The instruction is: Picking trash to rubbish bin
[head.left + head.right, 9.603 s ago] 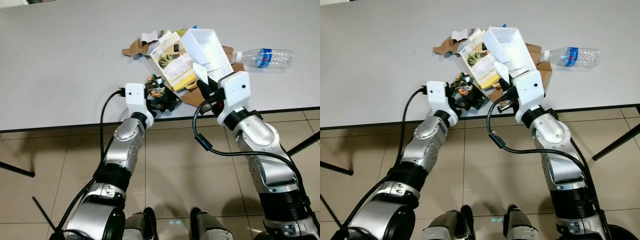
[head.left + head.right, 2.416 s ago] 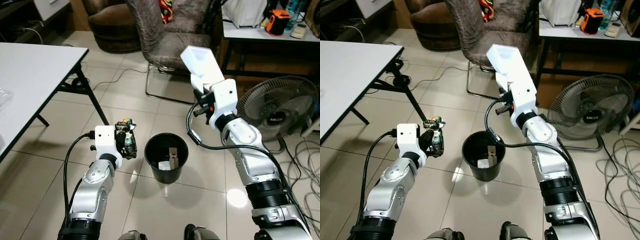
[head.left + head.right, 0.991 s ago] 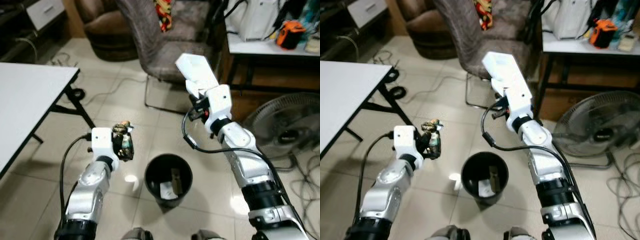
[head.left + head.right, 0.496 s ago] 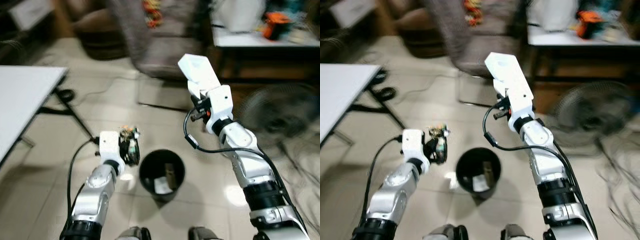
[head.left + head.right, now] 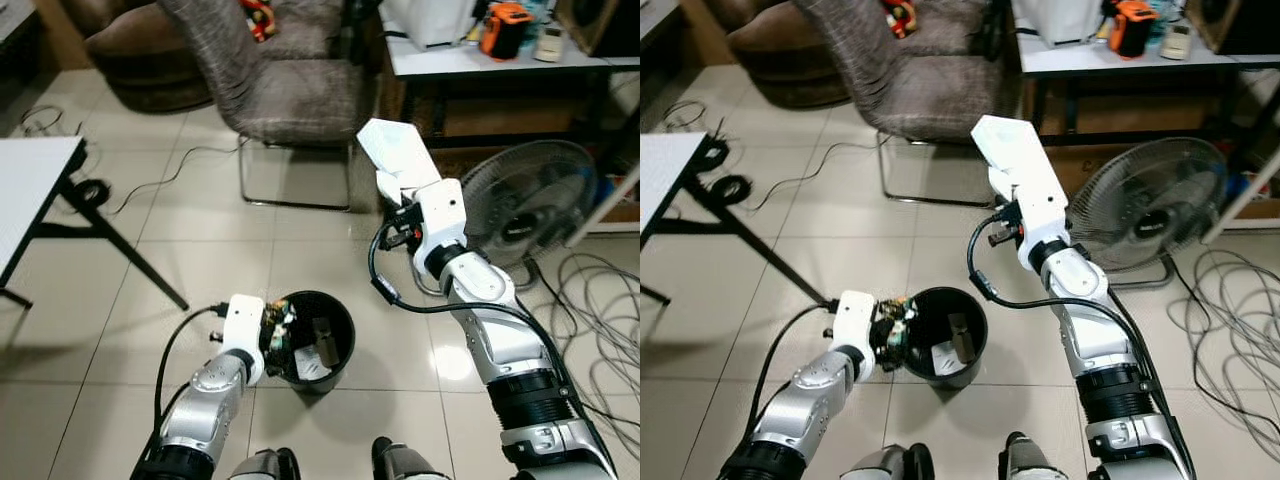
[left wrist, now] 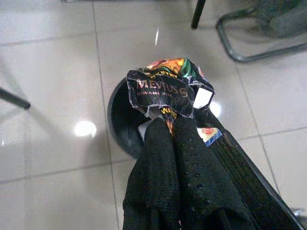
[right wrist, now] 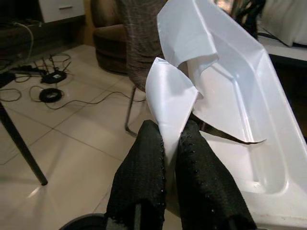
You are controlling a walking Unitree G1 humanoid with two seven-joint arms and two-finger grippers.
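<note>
1. Now the black rubbish bin (image 5: 312, 340) is seen on the tiled floor, right in front of the robot's feet.
2. A crumpled wrapper (image 6: 165, 93) is pinched tight in the fingers of the left gripper (image 5: 276, 330), right at the bin's rim on its 9 o'clock side.
3. A white plastic tray (image 5: 1017, 167) is held up high by the right gripper (image 7: 168, 143), well above the bin and toward 1 o'clock from it. Its fingers are squeezed narrow on a folded corner of the tray.
4. Some bits of paper trash (image 5: 943, 358) can already be seen lying inside the bin.
5. So the task looks partly done. The wrapper seems about to be dropped in, and the tray is still left to be brought over and let go.
6. On the wrapper, "MEVIUS" can be read in the left wrist view, with a smaller line under it that looks like "KIWAMI". The rest of the writing is too crumpled to be read.
</note>
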